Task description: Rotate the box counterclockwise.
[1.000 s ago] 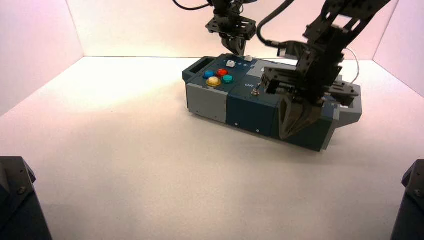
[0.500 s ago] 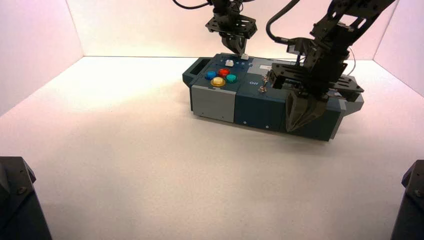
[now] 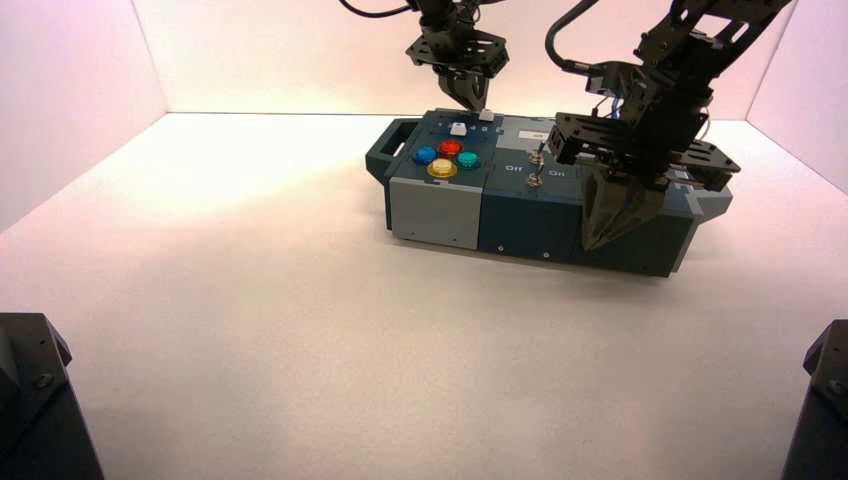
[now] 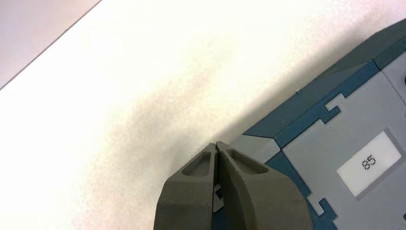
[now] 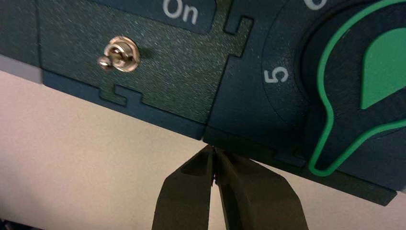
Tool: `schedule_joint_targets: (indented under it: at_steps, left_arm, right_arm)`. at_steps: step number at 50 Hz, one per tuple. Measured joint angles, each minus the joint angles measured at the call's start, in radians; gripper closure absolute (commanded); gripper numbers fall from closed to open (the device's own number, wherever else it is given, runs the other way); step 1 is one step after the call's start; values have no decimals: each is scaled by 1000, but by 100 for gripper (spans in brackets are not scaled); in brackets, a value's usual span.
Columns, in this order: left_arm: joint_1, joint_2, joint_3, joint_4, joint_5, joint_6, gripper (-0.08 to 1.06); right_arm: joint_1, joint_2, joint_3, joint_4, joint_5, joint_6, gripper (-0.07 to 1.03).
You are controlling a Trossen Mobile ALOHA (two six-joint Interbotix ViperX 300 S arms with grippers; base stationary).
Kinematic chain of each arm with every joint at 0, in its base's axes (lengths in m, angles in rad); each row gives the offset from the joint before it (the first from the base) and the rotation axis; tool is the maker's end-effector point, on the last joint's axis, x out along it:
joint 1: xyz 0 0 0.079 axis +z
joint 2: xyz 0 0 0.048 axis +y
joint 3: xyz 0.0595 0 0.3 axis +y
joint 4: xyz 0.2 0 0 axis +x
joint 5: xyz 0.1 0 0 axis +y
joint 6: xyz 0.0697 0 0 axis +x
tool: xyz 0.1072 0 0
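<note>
High view: one box [image 3: 530, 205] lies on the white floor at about 2 o'clock from the frame centre, its long axis nearly crosswise, a handle at each end. Two arms work it as a couple. The left gripper [image 3: 470, 97], fingers pressed together and holding nothing, meets the far edge at 12 o'clock of the button cluster; the left wrist view shows its tips [image 4: 216, 146] at a grey corner near a small white label reading "85". The right gripper [image 3: 610, 220], likewise closed and empty, bears on the near face toward the 3 o'clock end; the right wrist view places its tips [image 5: 213, 151] against the box's lower edge, between a toggle [image 5: 117, 54] marked "On" and the green knob [image 5: 378, 81]. To turn the box counterclockwise well, the right tips should probably push away while the left tips push toward the robot, equally, low on the walls, so the box pivots rather than slides or tips. Counts: four round buttons [image 3: 447, 159] (blue, red, yellow, green), two toggles [image 3: 536, 168] in the high view, one knob.
</note>
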Motion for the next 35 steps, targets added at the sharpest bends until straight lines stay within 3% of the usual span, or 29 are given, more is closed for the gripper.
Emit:
schedule_joint_targets:
  at_steps: [20,35]
  left_arm:
    - [2,-49,84,-8,-32,28,101]
    - [6,-72,130,-9,-49,54,101]
  right_arm:
    - [-2,-2,-2,-3,9,8,98]
    - [-23,-5,-2,-60,14,52,98]
